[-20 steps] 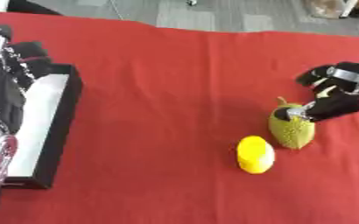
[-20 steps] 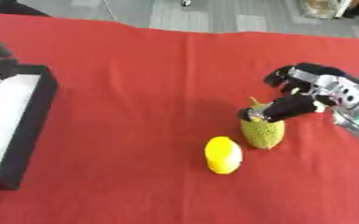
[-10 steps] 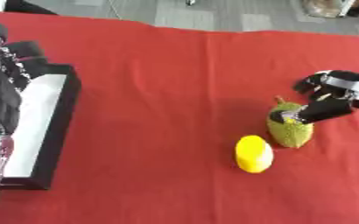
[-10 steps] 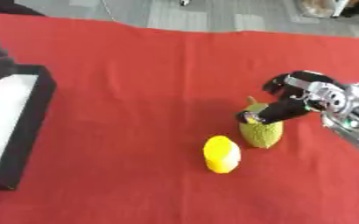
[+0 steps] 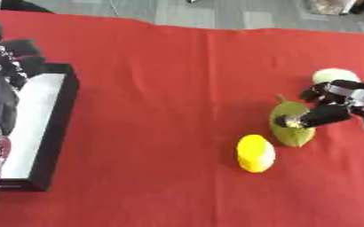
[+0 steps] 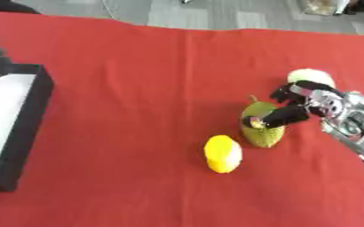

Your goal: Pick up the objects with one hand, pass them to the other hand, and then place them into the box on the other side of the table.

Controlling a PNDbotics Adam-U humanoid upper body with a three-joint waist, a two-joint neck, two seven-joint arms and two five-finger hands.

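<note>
Your right hand (image 6: 306,106) reaches in from the right edge, over a red tablecloth (image 5: 162,88). Its dark fingers (image 5: 318,117) curl down onto the top of a green, bumpy fruit (image 5: 290,125) lying right of centre; whether they truly grip it you cannot tell. Just near and left of that fruit lies a white jar with a yellow lid (image 5: 255,153), apart from the hand. A pale round object (image 5: 334,75) sits just beyond the hand, partly hidden. At the far left stands a black box with a white floor (image 5: 37,124). Your left hand (image 5: 6,66) hangs over it, fingers relaxed, holding nothing.
</note>
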